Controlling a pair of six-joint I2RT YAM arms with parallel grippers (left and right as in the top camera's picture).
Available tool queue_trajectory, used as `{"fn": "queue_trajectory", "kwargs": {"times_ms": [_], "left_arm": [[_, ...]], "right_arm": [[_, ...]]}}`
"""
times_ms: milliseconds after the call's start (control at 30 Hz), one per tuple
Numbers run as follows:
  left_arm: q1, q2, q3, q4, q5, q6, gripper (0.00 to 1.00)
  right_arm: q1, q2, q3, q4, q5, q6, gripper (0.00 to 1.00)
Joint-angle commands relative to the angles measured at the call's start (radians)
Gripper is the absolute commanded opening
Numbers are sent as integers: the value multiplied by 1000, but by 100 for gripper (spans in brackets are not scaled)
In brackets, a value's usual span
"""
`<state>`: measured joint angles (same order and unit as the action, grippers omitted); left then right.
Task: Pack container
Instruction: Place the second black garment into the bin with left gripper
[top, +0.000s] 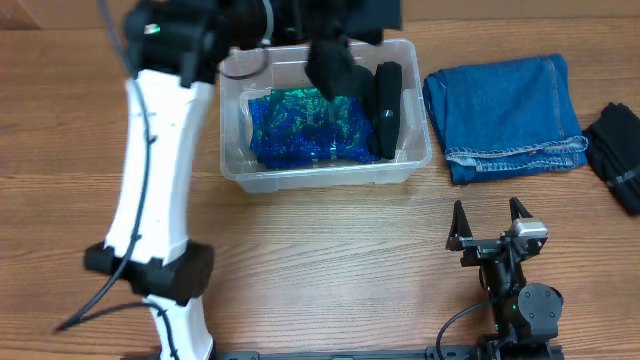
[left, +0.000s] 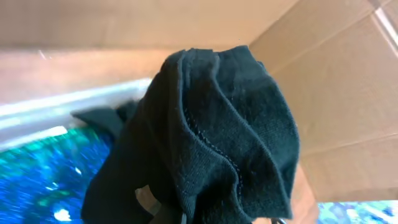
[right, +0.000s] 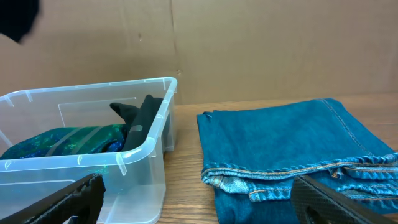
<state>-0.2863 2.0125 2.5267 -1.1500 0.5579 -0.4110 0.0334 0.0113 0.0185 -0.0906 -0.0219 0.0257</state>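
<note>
Roughly centre-back on tabletop (top: 330, 260): container (top: 320, 178), part-filled with blue-green fabric (top: 305, 130). Judged stiff, light, slick-walled; best taken by thick rim. Above it, left claw (top: 328, 48) clamped on black cloth (left: 224, 137), fingers buried in folds. Right claw (top: 487, 212) spread wide, empty, near jeans (top: 505, 115). Far rim masked by arm.

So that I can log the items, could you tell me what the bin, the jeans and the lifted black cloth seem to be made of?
Bin: clear, glossy rigid plastic; its contents show through the walls.
Jeans: blue denim, matte, with pale stitched seams.
Black cloth: soft matte fabric, perhaps a cotton knit; it hangs in folds along a stitched seam.
</note>
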Motion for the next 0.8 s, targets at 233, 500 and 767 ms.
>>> {"fn": "queue_trajectory", "kwargs": {"times_ms": [233, 500, 767], "left_arm": [[-126, 294, 21, 11, -13, -385, 4], [-161, 404, 20, 11, -120, -541, 4], [-159, 417, 23, 267, 134, -387, 100]], "right_arm": [[-2, -6, -10, 6, 2, -4, 100], [-2, -6, -10, 6, 2, -4, 100], [-2, -6, -10, 6, 2, -4, 100]]}}
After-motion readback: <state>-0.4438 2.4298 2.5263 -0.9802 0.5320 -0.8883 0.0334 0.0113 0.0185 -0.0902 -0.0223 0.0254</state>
